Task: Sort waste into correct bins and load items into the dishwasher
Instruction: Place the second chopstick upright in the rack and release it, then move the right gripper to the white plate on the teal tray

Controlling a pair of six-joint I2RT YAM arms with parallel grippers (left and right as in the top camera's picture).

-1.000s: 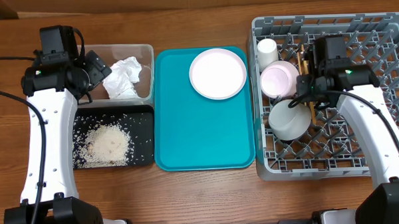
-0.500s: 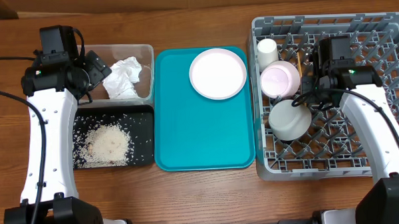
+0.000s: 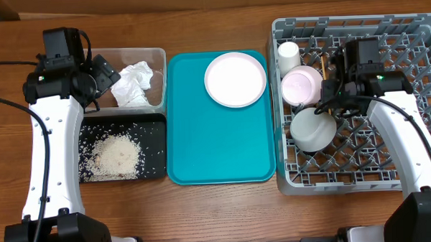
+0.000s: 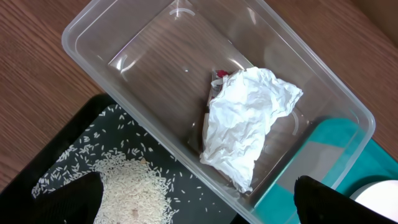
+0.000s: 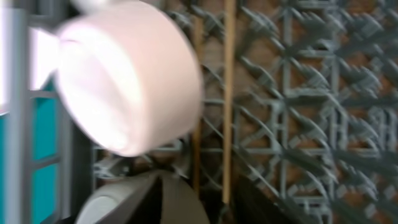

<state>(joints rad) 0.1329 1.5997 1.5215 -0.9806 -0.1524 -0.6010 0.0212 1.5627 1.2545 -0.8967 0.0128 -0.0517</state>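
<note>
While right gripper [image 3: 334, 84] hangs over chopsticks [image 5: 229, 93] in rack [image 3: 413, 28], its opening cannot be told | left gripper [image 4: 205, 199] wide, empty, above tub [image 4: 149, 56] | risk: rising fingers could snag a chopstick and tip pink bowl [image 3: 302, 85]

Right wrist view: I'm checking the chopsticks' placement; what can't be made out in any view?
- Right wrist: motion blur smears the chopsticks; their ends cannot be traced.
- Overhead: the right gripper has its fingertips under its own wrist; open or shut unclear.
- Left wrist: the tissue covers most of the red wrapper.

white tissue [image 3: 134, 84], clear tub [image 3: 127, 51], black tray [image 3: 124, 179] speckled with white rice [image 3: 117, 154], grey rack [image 3: 361, 176].
</note>
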